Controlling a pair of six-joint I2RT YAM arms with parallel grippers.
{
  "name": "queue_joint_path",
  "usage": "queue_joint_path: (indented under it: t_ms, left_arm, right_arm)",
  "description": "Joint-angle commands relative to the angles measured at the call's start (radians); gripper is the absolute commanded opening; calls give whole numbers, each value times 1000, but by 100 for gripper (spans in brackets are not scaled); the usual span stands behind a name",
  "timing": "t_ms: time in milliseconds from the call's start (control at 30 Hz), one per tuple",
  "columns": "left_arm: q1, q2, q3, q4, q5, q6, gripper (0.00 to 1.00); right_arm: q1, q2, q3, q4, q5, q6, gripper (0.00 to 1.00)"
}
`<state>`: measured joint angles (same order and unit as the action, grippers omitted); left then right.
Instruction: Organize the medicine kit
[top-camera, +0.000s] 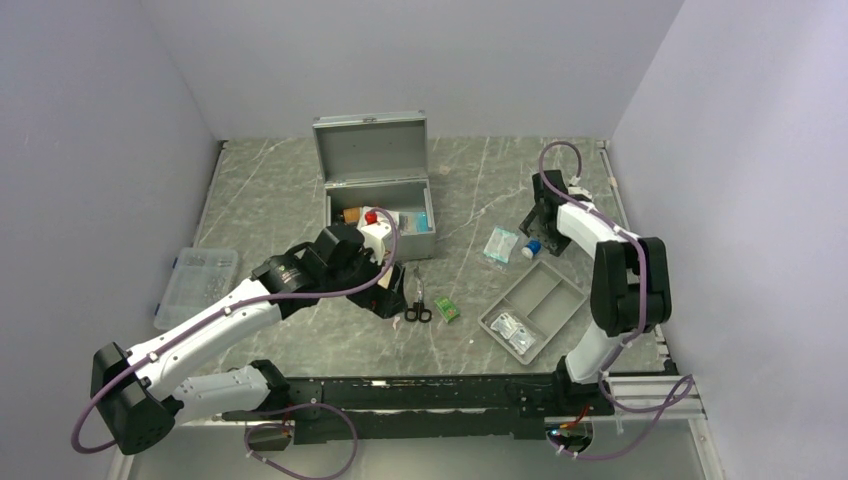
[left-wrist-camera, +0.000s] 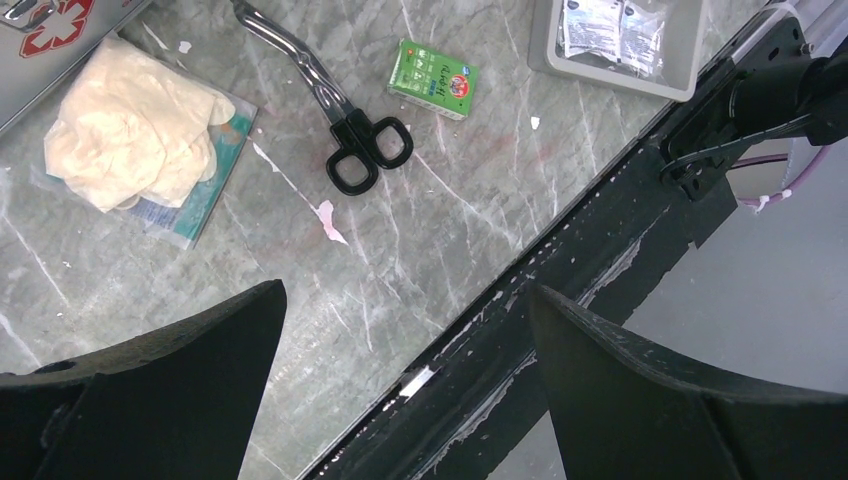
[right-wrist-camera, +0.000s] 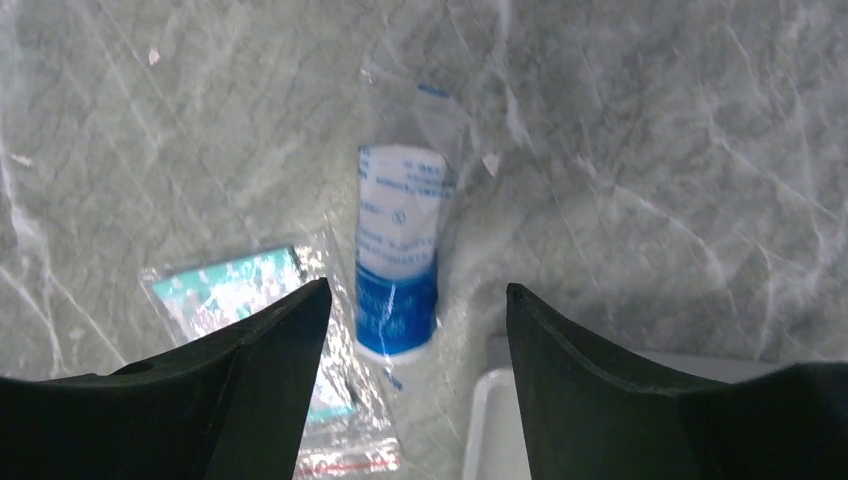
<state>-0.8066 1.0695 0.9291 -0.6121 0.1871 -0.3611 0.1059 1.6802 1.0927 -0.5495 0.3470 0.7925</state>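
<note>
- A grey, marble-patterned table (top-camera: 280, 190) with white veins sits in a booth of plain pale lilac walls; a black rail runs along its near edge.
- The medicine kit (top-camera: 378, 190), a silver-grey metal case, stands at the back centre of the table with its lid raised upright.
- The left gripper (left-wrist-camera: 405, 295) hangs just in front of the kit's front wall, jaws spread wide with nothing between them. Below it lie pale gloves (left-wrist-camera: 135, 125) on a packet, black-handled scissors (left-wrist-camera: 350, 140) and a small green box (left-wrist-camera: 433, 78).
- The right gripper (right-wrist-camera: 415, 290) is well to the kit's right, jaws apart. They straddle a blue-and-white roll (right-wrist-camera: 397, 250) in clear wrap lying on the table, without touching it.
- A grey divided tray (top-camera: 533, 308) lies near right; a clear plastic box (top-camera: 195, 285) lies far left.
</note>
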Motion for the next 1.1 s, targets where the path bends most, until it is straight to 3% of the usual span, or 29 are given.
queue_joint_path:
  t_ms: [0, 333, 567, 633, 1067]
  left_arm:
    - [-1, -13, -2, 36, 23, -9, 99]
    - [-1, -19, -5, 37, 19, -10, 99]
    - [-2, -17, -4, 38, 23, -12, 99]
    - [-1, -17, -6, 38, 25, -12, 99]
    - [-2, -17, -8, 47, 40, -15, 99]
  right_arm:
    - [-22, 68, 78, 48, -14, -15, 66]
    - [-40, 133, 74, 92, -37, 11, 49]
    - [-41, 120, 66, 98, -41, 10, 7]
    - [-41, 94, 62, 95, -33, 8, 0]
    - [-35, -199, 20, -2, -22, -25, 0]
